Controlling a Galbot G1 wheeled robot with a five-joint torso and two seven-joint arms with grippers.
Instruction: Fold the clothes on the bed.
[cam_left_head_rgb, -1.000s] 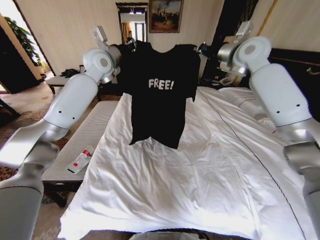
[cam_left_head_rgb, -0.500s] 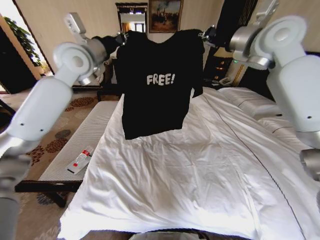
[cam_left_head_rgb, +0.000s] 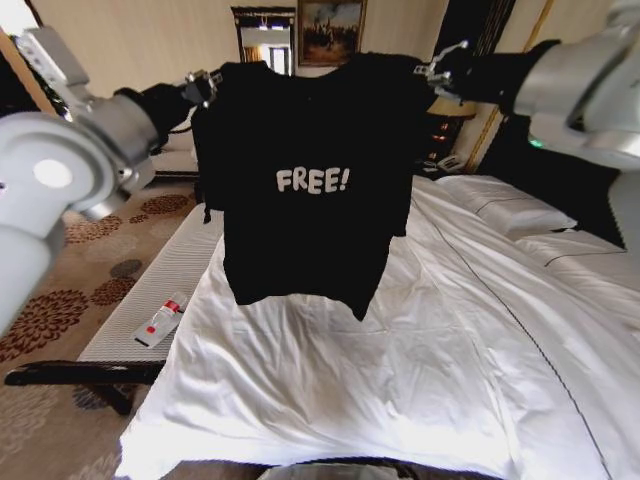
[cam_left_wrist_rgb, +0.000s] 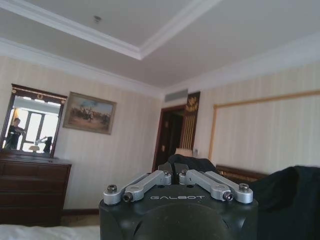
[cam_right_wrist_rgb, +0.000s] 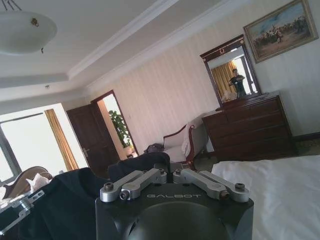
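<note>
The fingers of the left gripper (cam_left_head_rgb: 207, 84) are closed on one shoulder of the black T-shirt (cam_left_head_rgb: 305, 180), and the fingers of the right gripper (cam_left_head_rgb: 437, 70) are closed on the other shoulder. In the left wrist view the two metal finger links of the left gripper (cam_left_wrist_rgb: 177, 175) are drawn together over a fold of the dark T-shirt (cam_left_wrist_rgb: 192, 162); in the right wrist view the links of the right gripper (cam_right_wrist_rgb: 170, 172) are likewise drawn together on a bunch of the T-shirt (cam_right_wrist_rgb: 140, 162).

Both grippers are held high and well apart, so the T-shirt is stretched between them and hangs upright, facing the head camera, with the pale "FREE!" lettering (cam_left_head_rgb: 313, 180) readable across the chest. The short sleeves droop at either side just below the grippers. The hem is lifted clear of the bed (cam_left_head_rgb: 400, 380) and hangs above the white duvet, nearer the bed's left edge than its right.

The left arm (cam_left_head_rgb: 60, 180) is raised from the left edge of the head view, and the right arm (cam_left_head_rgb: 580, 90) from the upper right corner.

White pillows (cam_left_head_rgb: 505, 210) are seen at the right, against the dark headboard (cam_left_head_rgb: 590, 190). Beside the bed's left edge a pale striped bench (cam_left_head_rgb: 160, 290) stands, and a small white and red object (cam_left_head_rgb: 160, 320) lies on it. A framed painting (cam_left_head_rgb: 330, 30) and a mirror (cam_left_head_rgb: 262, 45) are seen on the far wall behind the T-shirt.
</note>
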